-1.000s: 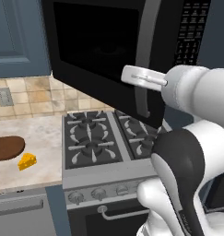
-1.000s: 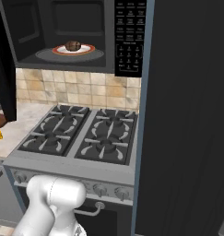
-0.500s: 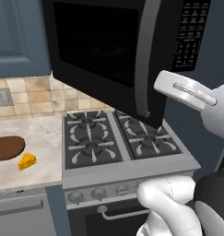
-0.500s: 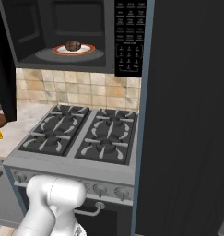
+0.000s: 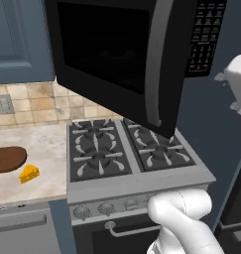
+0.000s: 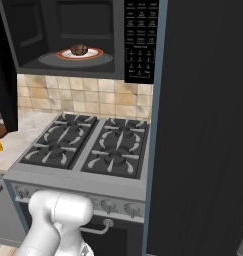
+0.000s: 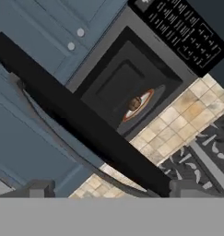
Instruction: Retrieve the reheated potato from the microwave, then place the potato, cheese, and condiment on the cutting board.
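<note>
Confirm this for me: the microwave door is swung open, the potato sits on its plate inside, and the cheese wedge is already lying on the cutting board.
Not quite. The microwave door is open and the potato sits on its plate inside, but the left base view shows the cheese on the counter beside the cutting board, not on it.

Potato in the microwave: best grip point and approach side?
Grip the potato across its rounded middle, coming in level through the open front of the microwave. It sits small on a plate, with the cavity roof close above, so a top-down reach looks blocked. The swung-open door stands left.
</note>
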